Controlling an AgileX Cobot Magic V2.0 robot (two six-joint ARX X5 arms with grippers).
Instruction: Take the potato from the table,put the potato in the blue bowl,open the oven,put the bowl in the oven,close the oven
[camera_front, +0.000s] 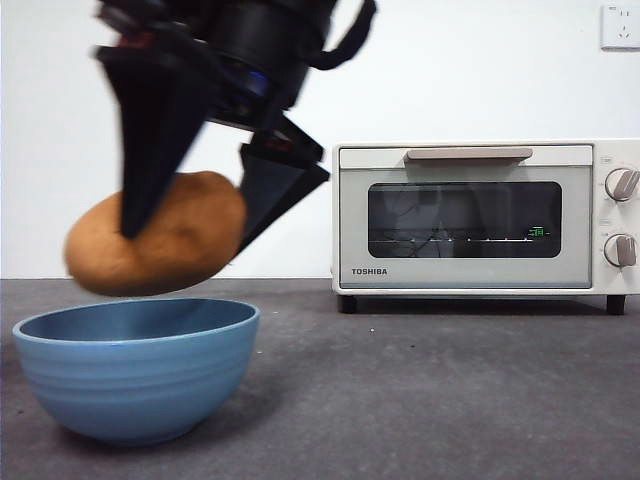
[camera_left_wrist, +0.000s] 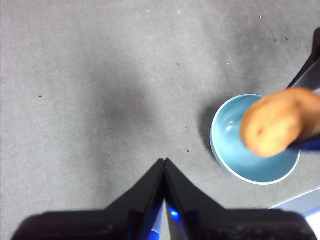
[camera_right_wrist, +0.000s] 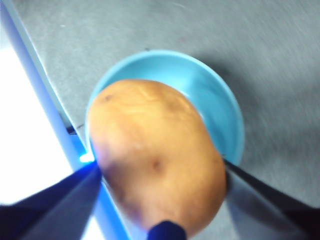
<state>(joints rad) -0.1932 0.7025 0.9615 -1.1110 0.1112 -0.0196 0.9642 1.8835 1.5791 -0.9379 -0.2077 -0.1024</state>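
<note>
The orange-brown potato (camera_front: 155, 248) hangs just above the blue bowl (camera_front: 135, 368), held between the black jaws of my right gripper (camera_front: 185, 228), which comes down from the top left of the front view. From the right wrist camera the potato (camera_right_wrist: 157, 155) fills the middle, with the bowl (camera_right_wrist: 220, 107) right beneath it. My left gripper (camera_left_wrist: 164, 161) hovers shut and empty over the bare table (camera_left_wrist: 100, 90), off to one side of the bowl (camera_left_wrist: 230, 150) and the potato (camera_left_wrist: 280, 127). The cream-white oven (camera_front: 480, 215) stands at the back right with its door shut.
A white wall runs behind the table, with a socket (camera_front: 620, 25) at the top right. Between the bowl and the oven lies a stretch of dark grey table (camera_front: 430, 390).
</note>
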